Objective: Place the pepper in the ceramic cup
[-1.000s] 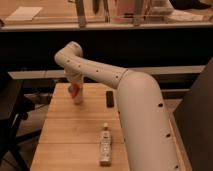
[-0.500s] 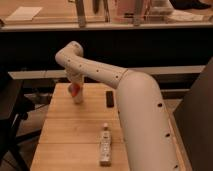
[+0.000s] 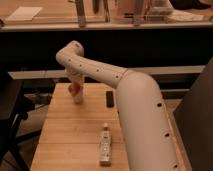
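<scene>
The orange-red pepper (image 3: 74, 89) shows just under my gripper (image 3: 75, 86) at the far left of the wooden table (image 3: 75, 135). Right below it stands the pale ceramic cup (image 3: 77, 97), mostly hidden by the gripper and the pepper. The pepper sits at the cup's rim, and I cannot tell whether it is held or resting in the cup. My white arm (image 3: 130, 100) reaches in from the lower right and covers the table's right side.
A clear small bottle with a white cap (image 3: 105, 145) lies near the table's front middle. A small dark flat object (image 3: 110, 98) lies to the right of the cup. A dark chair (image 3: 10, 115) stands left of the table. A counter and shelf run behind.
</scene>
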